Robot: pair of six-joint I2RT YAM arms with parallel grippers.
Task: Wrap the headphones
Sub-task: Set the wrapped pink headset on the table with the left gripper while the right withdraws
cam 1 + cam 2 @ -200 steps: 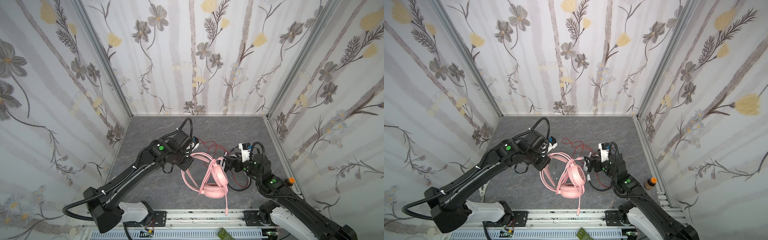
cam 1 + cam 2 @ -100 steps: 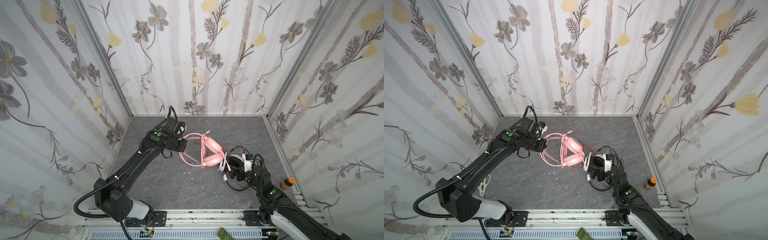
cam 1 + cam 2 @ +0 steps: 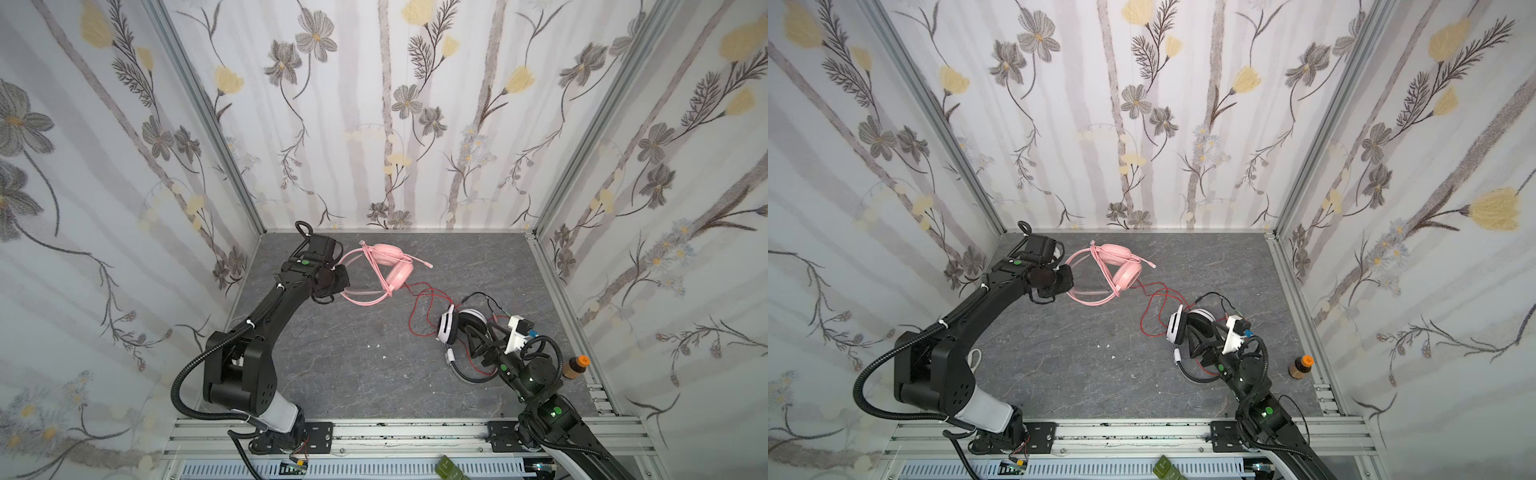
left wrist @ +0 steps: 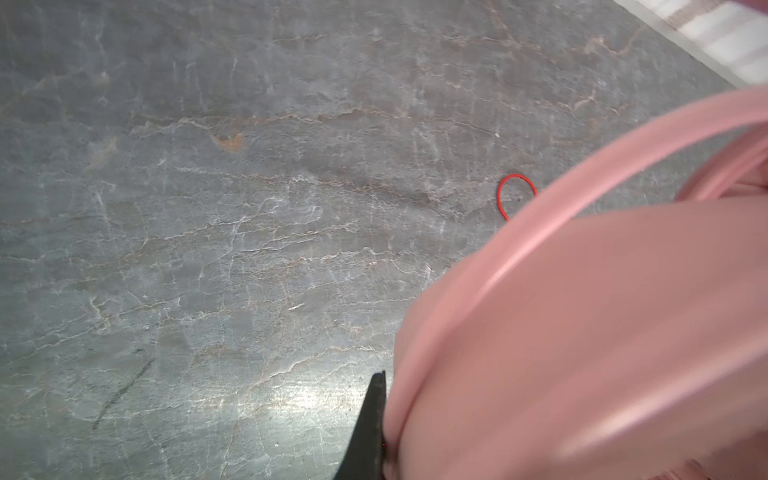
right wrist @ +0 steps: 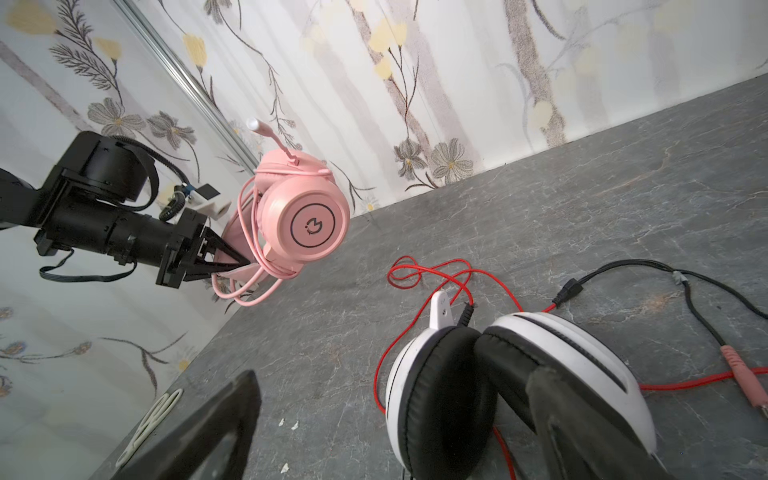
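My left jaws, above the rear-left of the grey stone-look tabletop (image 3: 353,374), pinch the headband of the pink plastic over-ear headset (image 3: 400,273). My right jaws stand spread at the white-and-black padded headset (image 3: 471,320), front-right. Risk: its thin red cable (image 5: 377,376) lies loose on the tabletop and could snag.

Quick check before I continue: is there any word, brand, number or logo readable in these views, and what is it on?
No readable words or numbers in any view.
pink headset, earcup: a dark ring logo with a small cat-head mark inside, no letters.
brown bottle: any label is too small to read.
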